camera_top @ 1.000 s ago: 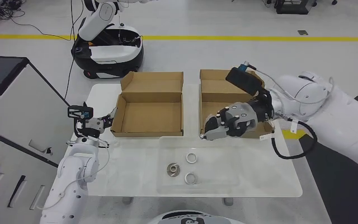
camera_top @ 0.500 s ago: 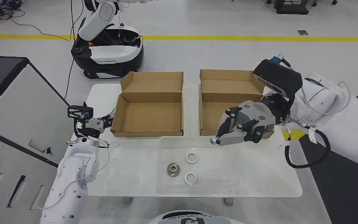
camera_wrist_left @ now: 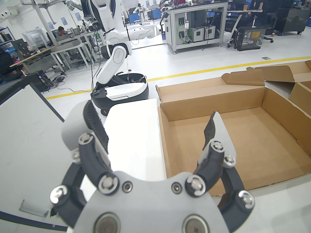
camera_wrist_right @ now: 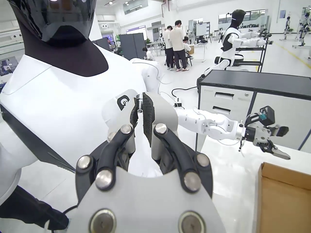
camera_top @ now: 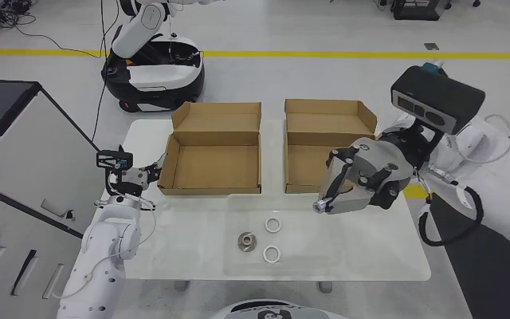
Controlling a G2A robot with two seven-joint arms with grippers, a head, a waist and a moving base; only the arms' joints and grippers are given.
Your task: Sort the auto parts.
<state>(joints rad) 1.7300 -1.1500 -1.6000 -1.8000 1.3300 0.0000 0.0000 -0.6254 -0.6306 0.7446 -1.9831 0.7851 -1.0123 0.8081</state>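
Top view: since the earlier frames, the right gripper (camera_top: pixel 319 207) has withdrawn from above the right cardboard box (camera_top: pixel 307 164). It now sits over the table (camera_top: pixel 366 249), just in front of that box's front wall. The left gripper (camera_top: pixel 151 172) is unchanged, just beside the outer side wall of the left cardboard box (camera_top: pixel 213 168). Three parts lie on the table in front of the boxes, apart from both grippers: the far white ring (camera_top: pixel 272 224), the metal flanged part (camera_top: pixel 248 240) and the near white ring (camera_top: pixel 272 255).

Left wrist view: the left gripper (camera_wrist_left: pixel 152 112) is released. Its fingers are spread wide and hold nothing. It hangs over the table edge next to the left cardboard box (camera_wrist_left: pixel 206 101). The right cardboard box (camera_wrist_left: pixel 301 90) lies beyond.

Right wrist view: the right gripper (camera_wrist_right: pixel 141 103) is clenched. A small threaded metal part (camera_wrist_right: pixel 139 101) is pinched between its fingertips. The left gripper (camera_wrist_right: pixel 274 149) is farther off, above the table.
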